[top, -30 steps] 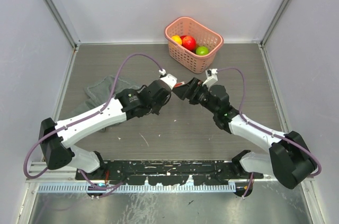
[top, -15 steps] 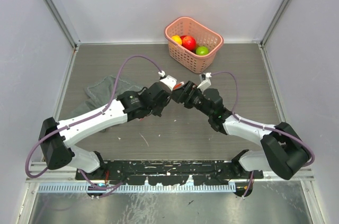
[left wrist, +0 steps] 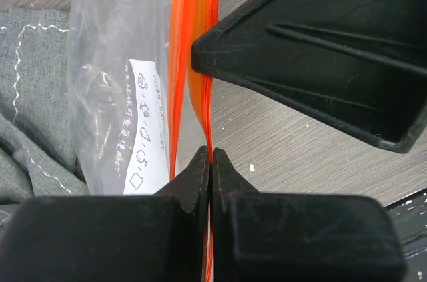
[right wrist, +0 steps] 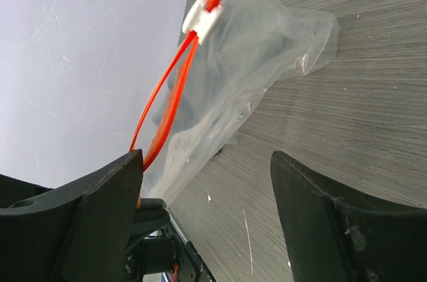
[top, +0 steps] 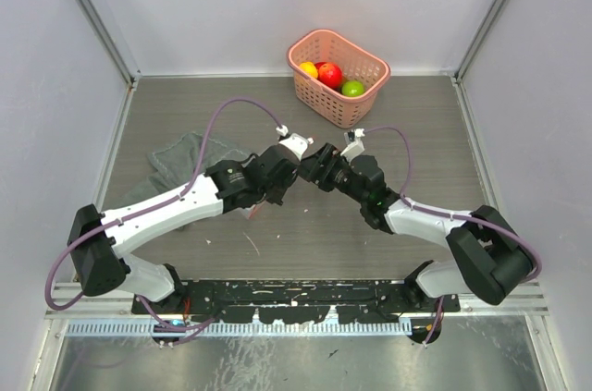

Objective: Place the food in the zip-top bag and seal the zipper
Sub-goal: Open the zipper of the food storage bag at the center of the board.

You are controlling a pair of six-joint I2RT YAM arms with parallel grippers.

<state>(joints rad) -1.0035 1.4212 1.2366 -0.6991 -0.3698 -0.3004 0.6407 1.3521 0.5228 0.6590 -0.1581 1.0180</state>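
The zip-top bag (right wrist: 267, 35) is held up by its mouth edge near the middle of the bench (top: 324, 234), its clear body sagging down to or close to the wood, with the grey cloth (left wrist: 33, 109) showing just beyond it on the left. The left jaws are clenched flat on the zipper (left wrist: 193, 2) with no gap seen between them, and the red-orange strip runs straight out from the pinch. This is judged to serve as an anchor, one end of the mouth being fixed so that the other arm has something taut to work against. The right jaws are spread wide and nothing is grasped by them. One finger (left wrist: 300, 55) is set with its tip at the strip just beyond the left pinch (whether it presses the strip or only stands beside it cannot be told), while the other stands clear over bare bench. The white slider tab (right wrist: 203, 17) is seen at the end of the zipper away from the pinch, and the two tracks are parted into a narrow loop, so the mouth is taken to be at least partly open. No food is made out inside the bag, only a printed white label (left wrist: 143, 129). The fruit (top: 330, 74) lies in the pink basket (top: 356, 109) at the far side, well apart from the bag.
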